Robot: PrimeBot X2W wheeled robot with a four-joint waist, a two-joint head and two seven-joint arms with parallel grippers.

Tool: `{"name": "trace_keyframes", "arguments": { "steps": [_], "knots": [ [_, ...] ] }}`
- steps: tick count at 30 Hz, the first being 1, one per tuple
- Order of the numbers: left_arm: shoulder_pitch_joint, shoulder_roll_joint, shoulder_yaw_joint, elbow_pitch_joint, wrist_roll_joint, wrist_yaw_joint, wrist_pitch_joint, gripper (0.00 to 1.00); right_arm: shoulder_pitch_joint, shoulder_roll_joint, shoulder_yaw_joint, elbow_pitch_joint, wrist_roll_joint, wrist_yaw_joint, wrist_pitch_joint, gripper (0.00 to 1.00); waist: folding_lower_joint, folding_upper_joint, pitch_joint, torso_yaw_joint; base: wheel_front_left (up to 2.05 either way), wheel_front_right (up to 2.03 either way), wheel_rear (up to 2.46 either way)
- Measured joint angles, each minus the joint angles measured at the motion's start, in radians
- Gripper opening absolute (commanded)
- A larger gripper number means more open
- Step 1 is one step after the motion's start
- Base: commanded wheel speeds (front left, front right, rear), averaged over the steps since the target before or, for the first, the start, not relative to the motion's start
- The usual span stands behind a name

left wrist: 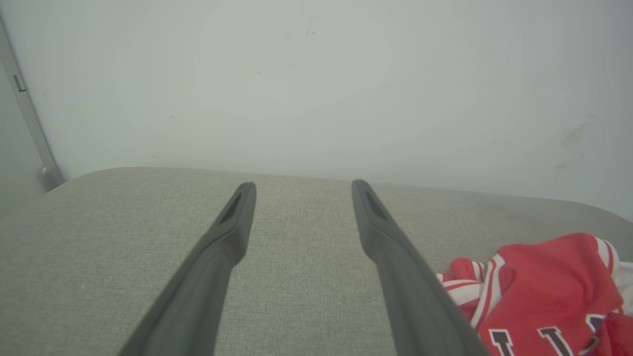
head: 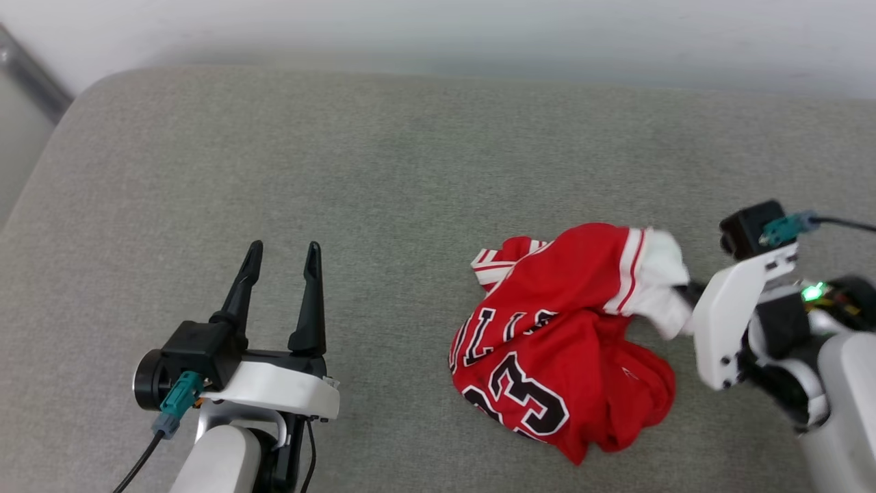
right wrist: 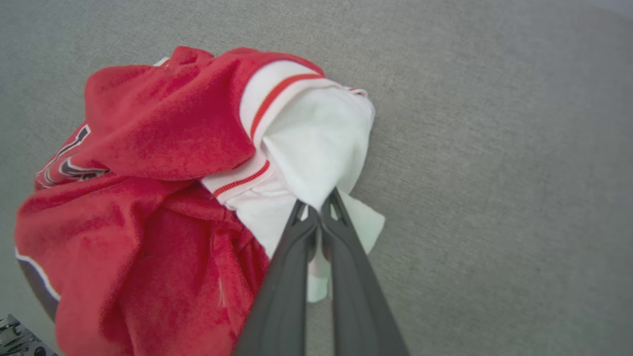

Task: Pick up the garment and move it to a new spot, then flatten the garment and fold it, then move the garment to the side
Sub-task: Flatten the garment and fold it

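Your right end effector point(right wrist: 316, 203), fingers closed together, pinches the white sleeve point(right wrist: 316, 143) at the right edge of the crumpled garment point(head: 561, 342) lying on the grey surface point(head: 383, 171), while your left end effector point(head: 285, 246) stands wide open and empty, well to the garment's left.

The grey padded surface point(head: 383, 171) lies bare left of and beyond the garment point(head: 547, 342), heaped at centre right. The wall point(head: 479, 34) bounds the far edge. The left gripper point(head: 285, 246) occupies the near left; the right gripper point(right wrist: 316, 207), clamped on the garment, blocks its right side.
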Motion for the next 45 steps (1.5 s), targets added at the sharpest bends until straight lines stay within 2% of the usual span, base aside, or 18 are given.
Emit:
{"name": "trace_keyframes", "arguments": {
  "steps": [4,10,15,20,21,22,29,36,45],
  "knots": [
    [0.003,-0.009,0.016,0.003,0.01,-0.011,0.0,1.0,-0.044,-0.039,-0.043,-0.042,-0.062,0.0,-0.026,0.0,0.0,0.0,-0.011,-0.029,0.0,0.0,0.0],
    [0.005,-0.021,0.031,0.004,0.025,-0.025,0.0,1.0,-0.02,-0.052,-0.234,-0.081,-0.171,0.0,-0.073,0.0,0.0,0.0,-0.014,-0.065,0.0,0.0,0.0],
    [0.021,-0.027,0.046,0.01,0.033,-0.034,0.0,1.0,0.125,0.028,-0.366,-0.031,-0.212,0.0,-0.131,0.0,0.0,0.0,-0.017,-0.085,0.0,0.0,0.0],
    [0.027,-0.027,0.055,0.02,0.036,-0.038,0.0,1.0,0.244,0.123,-0.432,0.132,-0.218,0.0,-0.207,0.0,-0.0001,0.0,-0.029,-0.099,0.0,0.0,0.0],
    [0.03,-0.026,0.056,0.02,0.036,-0.038,0.0,1.0,0.253,0.134,-0.437,0.159,-0.219,0.0,-0.232,0.46,-0.0001,0.0,-0.032,-0.102,0.0,0.0,0.0],
    [0.034,-0.025,0.057,0.023,0.038,-0.038,0.0,1.0,0.254,0.145,-0.446,0.176,-0.219,0.0,-0.255,1.0,-0.0001,0.0,-0.035,-0.105,0.0,0.0,0.0],
    [0.046,-0.016,0.061,0.031,0.04,-0.038,0.0,1.0,0.253,0.18,-0.455,0.188,-0.215,0.0,-0.44,1.0,-0.0001,-0.0001,-0.054,-0.121,0.0,0.0,0.0],
    [0.075,-0.01,0.066,0.046,0.032,-0.029,0.0,1.0,0.3,0.201,-0.4,0.07,-0.205,0.0,-0.575,1.0,-0.0001,0.0,-0.097,-0.124,0.0,0.0,0.0],
    [0.127,0.003,0.064,0.057,0.025,-0.016,0.023,1.0,0.342,0.225,-0.297,-0.09,-0.225,0.0,-0.697,1.0,-0.0002,0.0,-0.157,-0.119,0.0,0.0,0.0]
  ]
}}
